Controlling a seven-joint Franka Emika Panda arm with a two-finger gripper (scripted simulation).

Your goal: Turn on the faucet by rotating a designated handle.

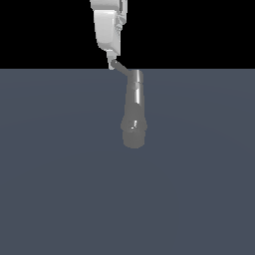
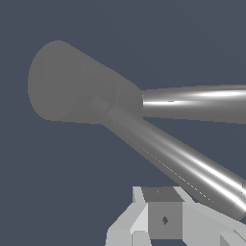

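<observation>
My white gripper [image 1: 112, 63] hangs at twelve o'clock, its tip touching the thin round grey metal rod handle [image 1: 121, 68], which juts toward ten o'clock from the glossy grey tapered faucet [image 1: 134, 109] at centre. I judge the turn barely begun. Whether my jaws are open or closed, I cannot tell.

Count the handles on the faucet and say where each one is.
1. The handle sticks out sideways from the faucet's narrow cap, toward the exterior view's left, with the pincer at its tip. Another could be hidden behind the faucet.
</observation>
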